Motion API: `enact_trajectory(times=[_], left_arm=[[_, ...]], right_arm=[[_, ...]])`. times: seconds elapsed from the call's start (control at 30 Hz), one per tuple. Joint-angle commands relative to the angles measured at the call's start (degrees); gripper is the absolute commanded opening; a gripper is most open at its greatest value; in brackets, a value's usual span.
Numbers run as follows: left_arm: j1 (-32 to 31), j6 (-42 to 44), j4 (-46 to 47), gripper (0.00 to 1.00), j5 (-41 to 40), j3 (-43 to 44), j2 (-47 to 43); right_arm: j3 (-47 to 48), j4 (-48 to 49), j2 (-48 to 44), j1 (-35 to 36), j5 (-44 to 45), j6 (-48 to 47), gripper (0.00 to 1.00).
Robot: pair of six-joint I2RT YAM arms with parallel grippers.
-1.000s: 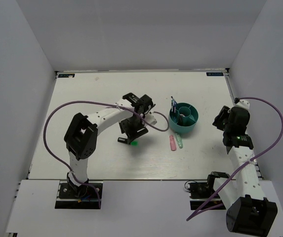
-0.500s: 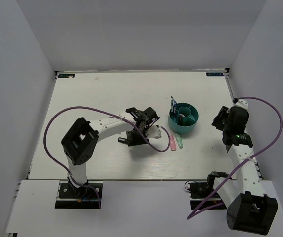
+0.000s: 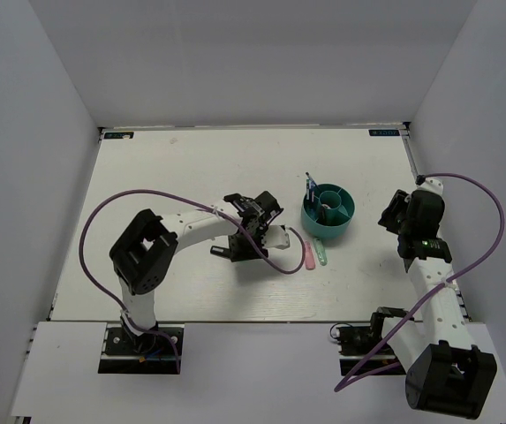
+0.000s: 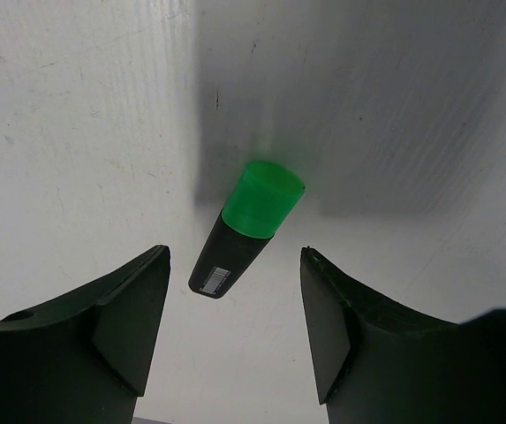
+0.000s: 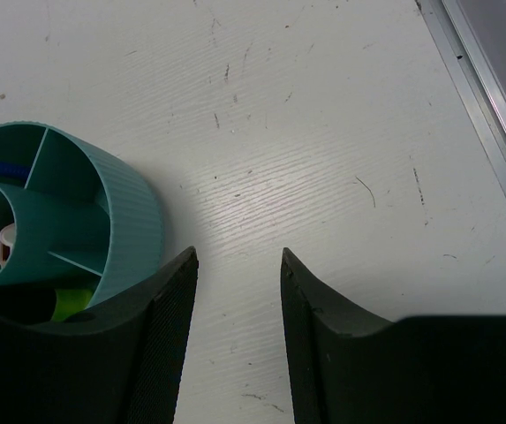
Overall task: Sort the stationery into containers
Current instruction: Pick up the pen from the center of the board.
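A black highlighter with a green cap (image 4: 247,226) lies on the white table in the left wrist view. My left gripper (image 4: 235,258) is open, its fingers either side of the highlighter's black end and not touching it. In the top view the left gripper (image 3: 237,246) sits low over that spot and hides the highlighter's green cap. The round teal organiser (image 3: 328,211) holds blue pens (image 3: 310,186). A pink marker (image 3: 307,256) and a pale green marker (image 3: 320,253) lie just in front of it. My right gripper (image 5: 236,257) is open and empty, just right of the organiser (image 5: 129,231), and also shows in the top view (image 3: 394,212).
The left arm's purple cable (image 3: 279,262) loops over the table close to the pink marker. A metal table rim (image 5: 491,115) runs along the right edge. White walls close in the table on three sides.
My left gripper has moved right and down over the green-capped highlighter, whose cap no longer shows in the top view. It is still moving slowly. The right arm has barely moved.
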Motion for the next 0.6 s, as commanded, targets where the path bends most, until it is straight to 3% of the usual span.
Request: enact_trajectory(times=[0.0, 0.43, 0.57], left_arm=[[1.0, 0.47, 1.35, 0.71, 3.22, -0.83, -0.46], [1.97, 0.47, 4.6, 0.71, 4.1, -2.59, 2.97], [1.53, -0.32, 7.32, 0.65, 2.61, -6.02, 2.62]], right_arm=[[0.8, 0.82, 0.37, -0.02, 0.35, -0.53, 0.46], [0.71, 0.64, 0.46, -0.2, 0.17, -0.53, 0.48], [0.8, 0.82, 0.37, -0.37, 0.17, -0.44, 0.48]])
